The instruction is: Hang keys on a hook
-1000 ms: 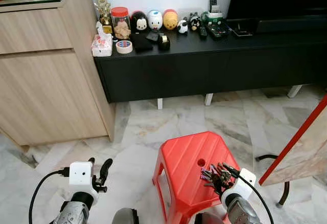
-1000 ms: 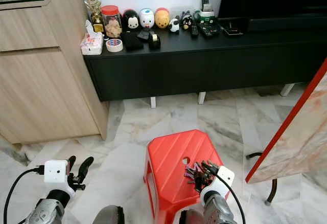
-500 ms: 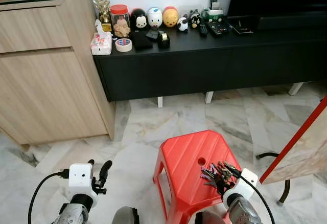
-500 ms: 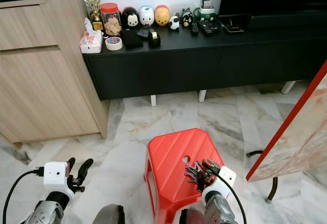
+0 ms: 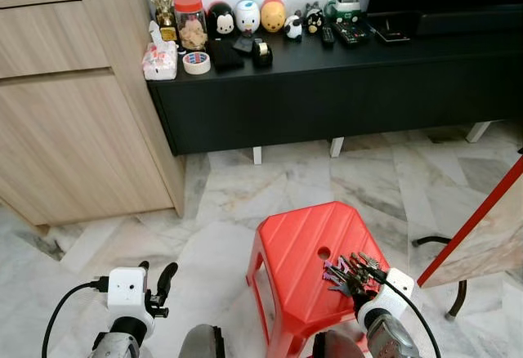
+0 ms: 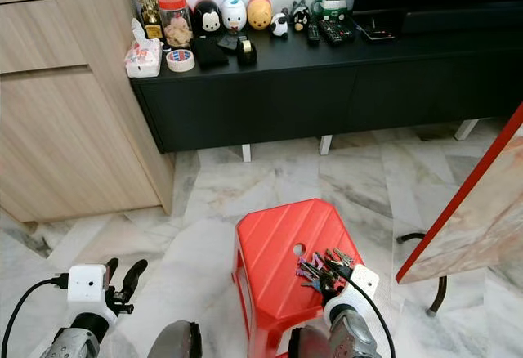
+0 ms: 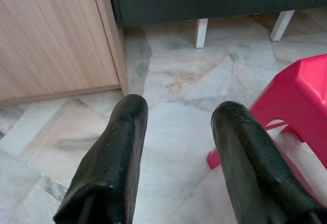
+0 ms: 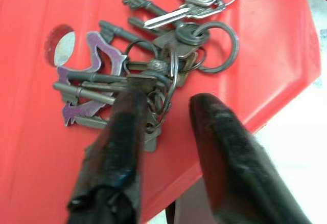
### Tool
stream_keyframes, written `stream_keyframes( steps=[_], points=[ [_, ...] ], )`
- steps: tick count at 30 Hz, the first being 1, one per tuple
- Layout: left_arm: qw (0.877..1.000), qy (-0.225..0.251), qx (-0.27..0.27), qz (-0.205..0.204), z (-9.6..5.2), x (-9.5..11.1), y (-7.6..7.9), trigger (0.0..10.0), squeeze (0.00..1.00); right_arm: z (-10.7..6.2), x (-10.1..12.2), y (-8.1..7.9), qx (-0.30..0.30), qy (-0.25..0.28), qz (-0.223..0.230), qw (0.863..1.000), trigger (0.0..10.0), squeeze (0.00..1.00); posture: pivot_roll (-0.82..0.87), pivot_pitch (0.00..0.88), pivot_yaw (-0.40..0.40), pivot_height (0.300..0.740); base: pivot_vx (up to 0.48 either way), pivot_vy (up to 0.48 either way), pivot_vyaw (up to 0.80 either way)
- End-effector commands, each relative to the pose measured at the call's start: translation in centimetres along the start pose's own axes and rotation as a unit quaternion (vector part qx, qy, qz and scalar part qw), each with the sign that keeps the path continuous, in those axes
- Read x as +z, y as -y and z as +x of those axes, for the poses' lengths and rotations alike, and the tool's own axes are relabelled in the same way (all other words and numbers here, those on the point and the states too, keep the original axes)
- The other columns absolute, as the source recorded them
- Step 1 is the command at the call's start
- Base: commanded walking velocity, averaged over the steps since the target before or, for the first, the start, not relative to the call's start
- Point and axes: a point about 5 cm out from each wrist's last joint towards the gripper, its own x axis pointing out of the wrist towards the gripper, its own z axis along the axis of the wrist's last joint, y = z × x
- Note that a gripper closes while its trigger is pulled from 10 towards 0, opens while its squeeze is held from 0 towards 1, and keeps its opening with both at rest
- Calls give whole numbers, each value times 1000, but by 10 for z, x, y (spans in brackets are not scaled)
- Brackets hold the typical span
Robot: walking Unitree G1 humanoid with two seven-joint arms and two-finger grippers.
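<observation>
Right gripper (image 8: 163,106) fingers spread over keys (image 8: 153,70) on red stool (image 5: 302,252); contact unclear.

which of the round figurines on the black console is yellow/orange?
The rightmost of the three: yellow-orange figurine, beside the white figurine; the black figurine sits at their left end.

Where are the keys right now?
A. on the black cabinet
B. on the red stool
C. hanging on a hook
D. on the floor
B: the keys lie in a bunch on top of the red stool, near its round hole, with the right gripper open over them.
</observation>
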Motion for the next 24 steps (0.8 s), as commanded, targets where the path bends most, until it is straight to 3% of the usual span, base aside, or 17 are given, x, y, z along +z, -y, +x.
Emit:
stream_keyframes(
  steps=[1, 19, 24],
  points=[
    [1000, 2, -6, 9, -1, 3, 0, 10000, 0, 1, 0, -4, 8, -1, -8, 1000, 0, 0, 98, 103, 0, 629, 0, 0, 0],
    [1000, 5, -3, 13, 5, 5, 2, 10000, 0, 3, 7, -18, 35, 19, -21, 999, 0, 0, 98, 68, -4, 629, 0, 0, 0],
    [1000, 1, 5, 15, 11, 3, -7, 10000, 0, 4, 12, -27, 56, 30, -27, 998, 0, 0, 91, 48, -6, 629, 0, 0, 0]
  ],
)
